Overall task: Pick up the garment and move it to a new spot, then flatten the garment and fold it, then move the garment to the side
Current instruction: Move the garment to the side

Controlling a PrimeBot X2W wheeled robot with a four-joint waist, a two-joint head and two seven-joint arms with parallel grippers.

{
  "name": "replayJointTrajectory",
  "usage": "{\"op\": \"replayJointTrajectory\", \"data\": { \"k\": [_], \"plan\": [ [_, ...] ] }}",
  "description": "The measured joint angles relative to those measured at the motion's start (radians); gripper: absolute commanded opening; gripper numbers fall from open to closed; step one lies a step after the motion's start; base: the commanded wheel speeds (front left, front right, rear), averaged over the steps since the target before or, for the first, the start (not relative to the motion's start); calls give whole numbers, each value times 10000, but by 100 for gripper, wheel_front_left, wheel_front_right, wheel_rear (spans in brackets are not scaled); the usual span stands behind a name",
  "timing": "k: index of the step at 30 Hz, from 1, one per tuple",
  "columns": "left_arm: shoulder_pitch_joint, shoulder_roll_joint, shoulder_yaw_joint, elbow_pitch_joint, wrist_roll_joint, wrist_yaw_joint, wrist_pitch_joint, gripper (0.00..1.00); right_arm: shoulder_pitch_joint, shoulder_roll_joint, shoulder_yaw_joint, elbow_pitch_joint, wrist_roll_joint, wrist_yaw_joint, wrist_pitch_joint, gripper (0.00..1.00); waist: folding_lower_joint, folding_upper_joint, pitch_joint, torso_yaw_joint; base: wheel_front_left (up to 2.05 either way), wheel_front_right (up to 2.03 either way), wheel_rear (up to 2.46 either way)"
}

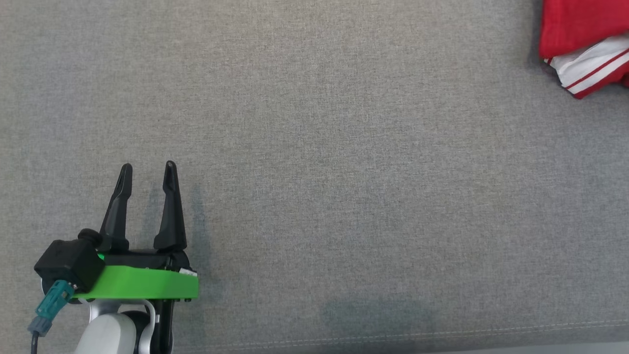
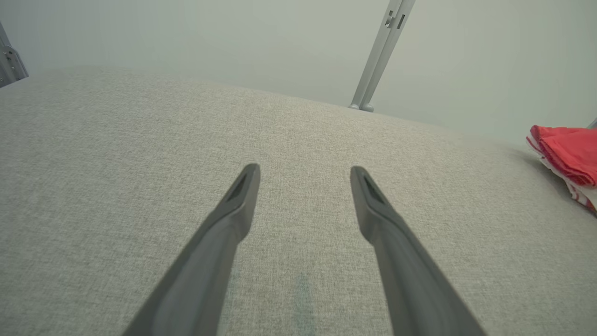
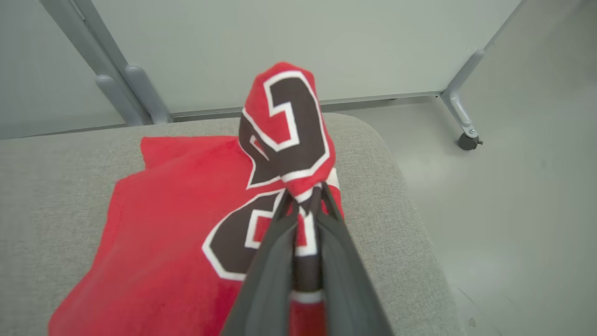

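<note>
The grey cushion (image 1: 344, 147) lies bare across its middle and near side, leaving wide passage. The garment (image 1: 580, 34) heaps at the far right corner, and the left gripper (image 1: 148, 165) occupies the near left. A metal post (image 2: 380, 51) stands beyond the far edge. Open floor (image 3: 513, 210) lies right of the cushion.

The red garment (image 3: 158, 224) carries big dark figures (image 3: 310, 144) with white outlines, possibly a number. It is folded and bunched there, so I cannot read which one. No other text is readable anywhere.
</note>
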Motion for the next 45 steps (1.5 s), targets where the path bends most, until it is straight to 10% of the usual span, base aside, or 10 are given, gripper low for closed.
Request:
{"op": "replayJointTrajectory", "data": {
  "k": [9, 15, 16, 17, 45],
  "plan": [
    [-199, 157, -2, -115, 150, 0, 186, 100, 199, -44, 75, 763, -510, -109, -970, 0, 0, 0, 452, -33, 0, 0, 0],
    [-244, 299, -6, -224, 222, 0, 328, 100, 230, 301, 56, 1174, -752, -182, -1547, 51, 0, 0, 680, -57, 0, 0, 0],
    [-251, 309, -6, -251, 222, 0, 349, 100, 332, 382, 59, 1348, -819, -184, -1728, 95, 0, 0, 729, -63, 0, 0, 0],
    [-254, 318, -2, -265, 224, 0, 353, 100, 376, 422, 63, 1444, -871, -186, -1793, 100, 0, 0, 749, -67, 0, 0, 0],
    [-268, 322, -4, -19, 320, 0, 424, 100, 533, 1551, -660, 2443, -930, -268, -4915, 100, -1, 0, 151, -574, 0, 0, 0]
  ]
}}
